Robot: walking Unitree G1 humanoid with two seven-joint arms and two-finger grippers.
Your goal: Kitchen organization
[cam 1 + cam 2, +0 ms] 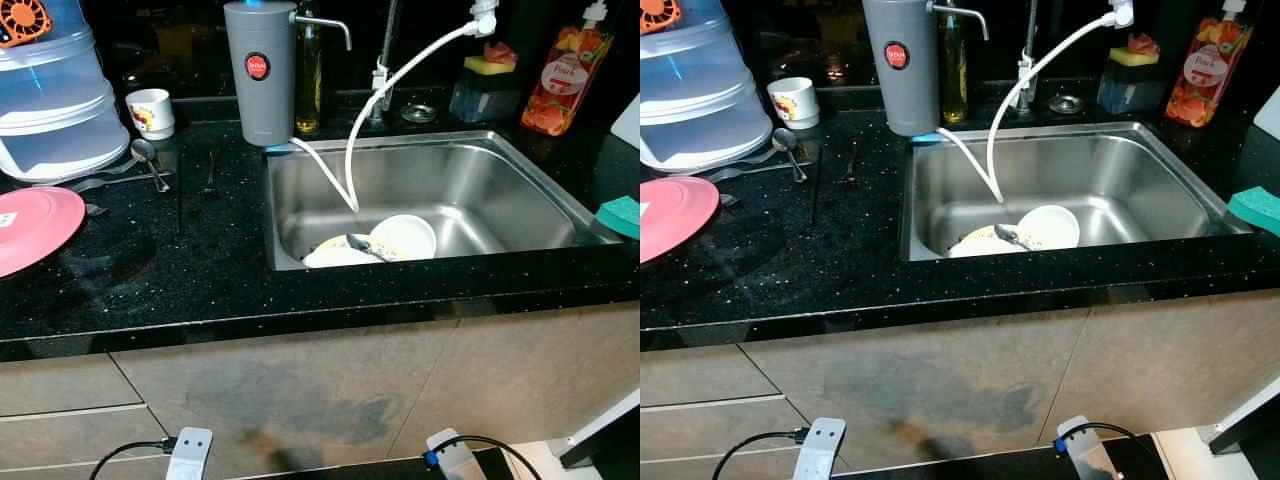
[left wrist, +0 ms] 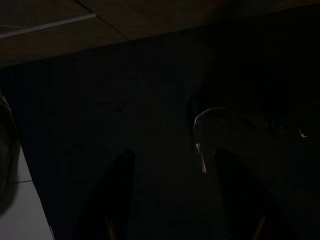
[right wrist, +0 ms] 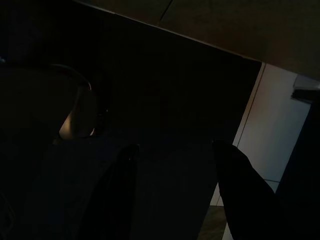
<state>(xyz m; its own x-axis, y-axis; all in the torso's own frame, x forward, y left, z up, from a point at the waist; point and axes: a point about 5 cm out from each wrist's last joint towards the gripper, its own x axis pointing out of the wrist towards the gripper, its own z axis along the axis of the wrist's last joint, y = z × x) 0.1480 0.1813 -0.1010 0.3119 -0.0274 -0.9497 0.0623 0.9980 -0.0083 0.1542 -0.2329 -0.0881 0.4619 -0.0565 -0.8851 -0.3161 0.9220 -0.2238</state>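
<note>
From the left eye view, we are looking down at a black speckled tabletop [image 1: 200, 270] with a steel sink [image 1: 500, 180] set into it. A grey water dispenser [image 1: 260, 70] is standing at the sink's back left corner, and a white hose [image 1: 400, 70] is curving down into the basin. In the basin a white bowl [image 1: 405, 237] is lying beside a pale plate [image 1: 330, 252], with a spoon [image 1: 362, 246] resting across them. To the left, a pink plate [image 1: 35, 228], a clear lidded container [image 1: 55, 100], a small cup [image 1: 152, 110] and loose cutlery [image 1: 150, 160] are sitting on the tabletop. A soap bottle [image 1: 565, 75] and a sponge holder [image 1: 485, 85] are standing behind the sink.

In the right eye view, a teal sponge [image 1: 1255, 208] is lying at the sink's right edge.

In the dim left wrist view, our left tool [image 2: 172, 200] is hanging with fingers spread, released.

In the right wrist view, our right tool [image 3: 175, 195] is likewise hanging released, beside a pale floor [image 3: 280, 130].
</note>
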